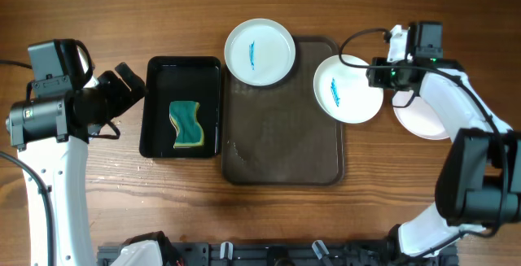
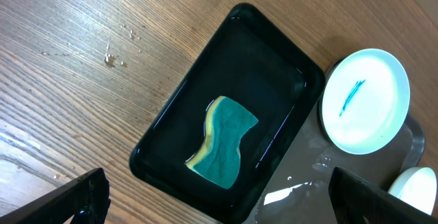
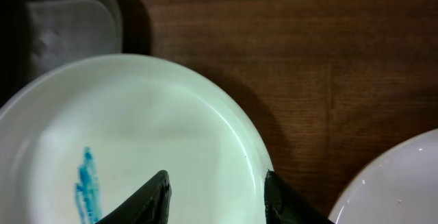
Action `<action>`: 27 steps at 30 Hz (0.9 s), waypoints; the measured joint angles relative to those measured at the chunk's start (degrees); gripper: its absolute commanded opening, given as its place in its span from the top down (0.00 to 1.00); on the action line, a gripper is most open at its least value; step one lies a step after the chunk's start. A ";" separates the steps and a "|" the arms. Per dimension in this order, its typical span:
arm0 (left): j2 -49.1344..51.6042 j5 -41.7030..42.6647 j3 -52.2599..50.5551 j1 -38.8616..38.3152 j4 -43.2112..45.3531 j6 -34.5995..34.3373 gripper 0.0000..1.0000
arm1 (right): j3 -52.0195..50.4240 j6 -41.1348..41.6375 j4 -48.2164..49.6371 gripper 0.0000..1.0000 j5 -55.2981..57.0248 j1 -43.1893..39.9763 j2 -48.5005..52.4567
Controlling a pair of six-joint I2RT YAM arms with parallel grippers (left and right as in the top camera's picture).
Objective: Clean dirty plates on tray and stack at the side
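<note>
Three white plates show. One plate (image 1: pixel 260 50) (image 2: pixel 366 101) with a blue streak overlaps the far left corner of the brown tray (image 1: pixel 281 136) (image 2: pixel 308 183). A second streaked plate (image 1: pixel 346 93) (image 3: pixel 137 135) hangs over the tray's right edge. My right gripper (image 1: pixel 377 74) (image 3: pixel 215 179) hovers over its far right rim, jaws apart, pinching nothing. The third plate (image 1: pixel 419 119) (image 3: pixel 404 183) lies on the table to the right, half hidden under my right arm. My left gripper (image 1: pixel 134 87) (image 2: pixel 217 176) is wide open left of the black tray.
A glossy black tray (image 1: pixel 159 103) (image 2: pixel 233 66) left of the brown tray holds a green and yellow sponge (image 1: pixel 186 124) (image 2: pixel 222 142). Water drops lie on the wood near it. A corner of the brown tray (image 3: pixel 68 32) shows in the right wrist view.
</note>
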 measured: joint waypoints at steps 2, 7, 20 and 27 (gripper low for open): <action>0.00 0.00 0.00 0.00 0.00 0.00 0.00 | -0.04 -0.46 -0.15 0.62 2.16 0.00 1.99; 0.00 0.00 0.00 0.00 0.00 0.00 0.00 | -1.18 -0.74 -0.76 0.73 3.85 0.00 4.90; 0.00 0.00 0.00 0.00 0.00 0.00 0.00 | -0.24 4.26 -13.11 0.96 3.89 0.31 0.48; 0.00 0.00 0.00 0.00 0.00 0.00 0.00 | 0.55 5.51 -13.75 0.96 1.92 13.81 -12.31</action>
